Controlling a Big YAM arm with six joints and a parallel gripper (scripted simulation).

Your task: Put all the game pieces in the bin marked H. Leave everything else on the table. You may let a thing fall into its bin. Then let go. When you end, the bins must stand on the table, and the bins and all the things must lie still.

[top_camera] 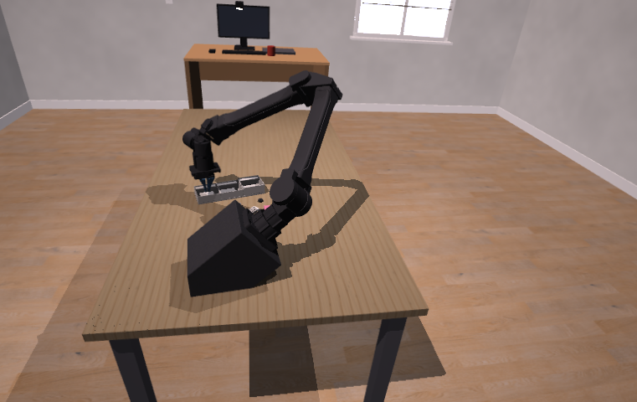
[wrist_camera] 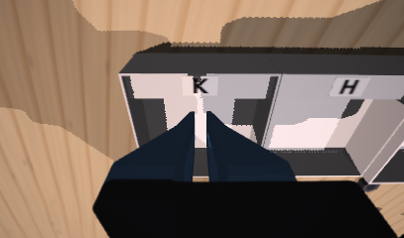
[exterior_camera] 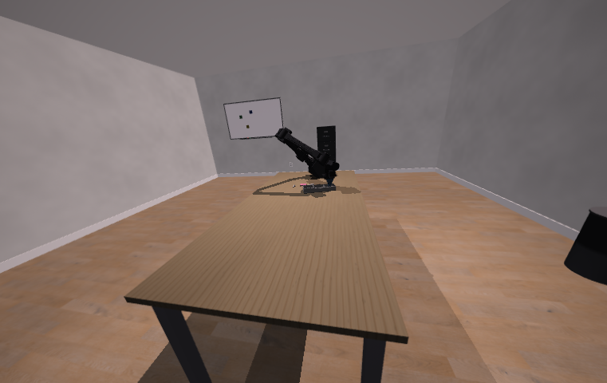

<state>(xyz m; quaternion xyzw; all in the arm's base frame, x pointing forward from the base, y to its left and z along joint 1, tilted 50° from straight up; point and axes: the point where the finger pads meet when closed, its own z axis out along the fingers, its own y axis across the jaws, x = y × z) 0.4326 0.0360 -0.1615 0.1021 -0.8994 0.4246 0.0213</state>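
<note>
Hanging above the bin marked K (wrist_camera: 199, 106), the gripper (wrist_camera: 201, 130) points straight down with its two dark blue fingers drawn nearly together, only a thin slit of light between them. Nothing shows in that slit, and the fingers hold nothing. In the wrist view their tips sit just under the letter K on the bin's far wall, over the middle of that compartment.

The K bin is the end compartment of a grey row of bins (top_camera: 231, 189). Next to it in the same row stands the bin marked H (wrist_camera: 337, 119), its pale floor partly lit and partly in shadow; no piece can be made out inside it. A third compartment begins at the edge of the wrist view, past H.

In the top view the gripper (top_camera: 206, 185) stands at the left end of the row, with the arm (top_camera: 311, 129) folded high over the table (top_camera: 351, 279) and back down to its black base (top_camera: 229, 249). Between the base and the row of bins lie a few small things: a white die (top_camera: 252, 209) with dark pips, a small dark piece (top_camera: 259, 199), and something pink (top_camera: 265, 206) partly hidden by the arm. They are too small to name with more certainty. In the exterior view the pink thing (exterior_camera: 303, 184) lies just beside the bins, on the table.
</note>
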